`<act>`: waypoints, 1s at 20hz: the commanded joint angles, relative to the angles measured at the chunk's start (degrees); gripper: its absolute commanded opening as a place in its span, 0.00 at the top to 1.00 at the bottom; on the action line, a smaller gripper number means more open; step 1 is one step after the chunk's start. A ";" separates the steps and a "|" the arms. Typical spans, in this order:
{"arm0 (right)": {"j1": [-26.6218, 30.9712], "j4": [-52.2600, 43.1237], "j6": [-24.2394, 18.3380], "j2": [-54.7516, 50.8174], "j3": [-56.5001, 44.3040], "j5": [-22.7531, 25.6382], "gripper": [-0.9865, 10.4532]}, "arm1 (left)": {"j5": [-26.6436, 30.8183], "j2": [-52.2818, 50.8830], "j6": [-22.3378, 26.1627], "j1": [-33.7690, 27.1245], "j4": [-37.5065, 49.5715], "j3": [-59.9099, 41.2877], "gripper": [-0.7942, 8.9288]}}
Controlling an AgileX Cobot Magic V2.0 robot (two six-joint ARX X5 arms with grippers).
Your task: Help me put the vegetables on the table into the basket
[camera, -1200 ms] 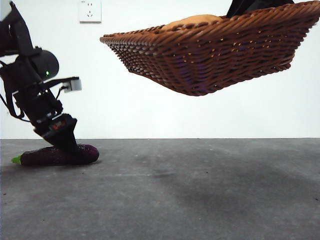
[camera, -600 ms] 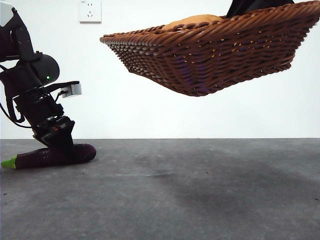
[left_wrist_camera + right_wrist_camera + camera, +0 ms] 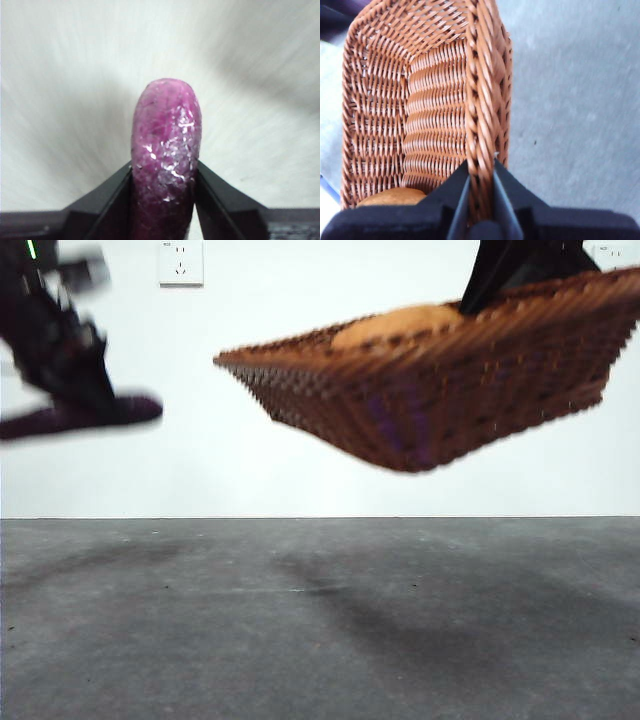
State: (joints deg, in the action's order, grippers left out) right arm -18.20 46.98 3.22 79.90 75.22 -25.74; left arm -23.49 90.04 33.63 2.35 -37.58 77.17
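Eggplant [image 3: 166, 150] gripped aloft, basket [image 3: 440, 390] raised — no writing

Both arms are black and blurred in the front view. The left tool [image 3: 163, 200] has two matte black wedge-shaped jaws. The right tool [image 3: 481, 200] has the same black jaws, with a pale edge on the 1 o'clock one.

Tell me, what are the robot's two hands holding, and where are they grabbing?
The left end effector pinches the eggplant across its purple body, up in the air. The right end effector clamps the basket by its braided rim.
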 commanded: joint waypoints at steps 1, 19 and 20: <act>-0.04 -1.44 1.16 0.98 -3.58 -1.11 0.92 | -0.57 -8.31 2.89 1.20 -2.05 -0.24 0.92; -10.05 -9.49 4.31 2.47 -14.14 -12.20 0.92 | 21.18 -10.56 15.04 47.50 -17.20 -0.24 0.92; -10.03 -9.46 4.31 2.47 -14.14 -12.17 0.92 | 21.18 -9.18 15.04 47.95 -17.25 -0.24 0.92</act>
State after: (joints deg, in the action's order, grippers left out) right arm -28.27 37.85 6.66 82.32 61.36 -37.08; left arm -2.15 81.10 48.03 50.06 -54.83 77.23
